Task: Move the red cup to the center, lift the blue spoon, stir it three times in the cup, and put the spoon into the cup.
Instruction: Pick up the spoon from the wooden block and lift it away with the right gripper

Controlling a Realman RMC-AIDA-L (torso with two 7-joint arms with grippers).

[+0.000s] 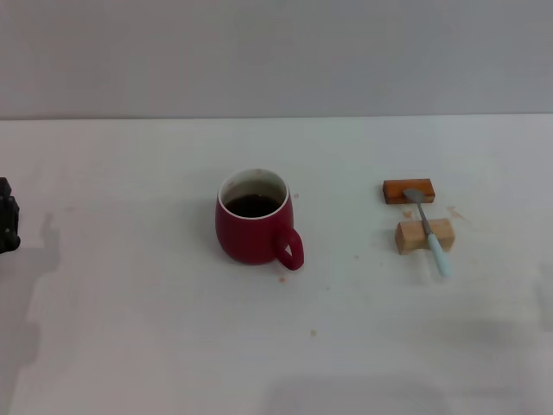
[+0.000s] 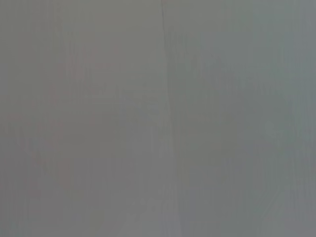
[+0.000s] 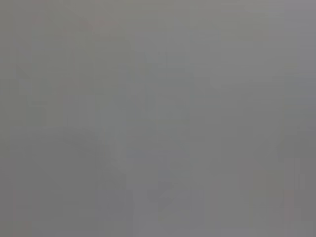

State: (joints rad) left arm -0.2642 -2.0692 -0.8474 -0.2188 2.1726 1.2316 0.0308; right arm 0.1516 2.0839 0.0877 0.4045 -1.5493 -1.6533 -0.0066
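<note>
The cup (image 1: 251, 217) stands mid-frame in the head view, handle toward lower right. The spoon (image 1: 429, 228) lies at right across two wooden blocks (image 1: 424, 234). The left gripper (image 1: 8, 216) barely shows at the left edge; its grip cannot be told.

Red cup (image 1: 251, 218) mid-table (image 1: 130, 346), blue spoon (image 1: 429, 231) resting across two wooden blocks (image 1: 409, 191) — left tool (image 1: 8, 216) at the edge

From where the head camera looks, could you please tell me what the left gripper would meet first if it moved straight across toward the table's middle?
Probably the squat dark-red ceramic cup. Only a dark edge of the left gripper shows at the picture's left border, so its heading is uncertain. The white table between them looks free.
</note>
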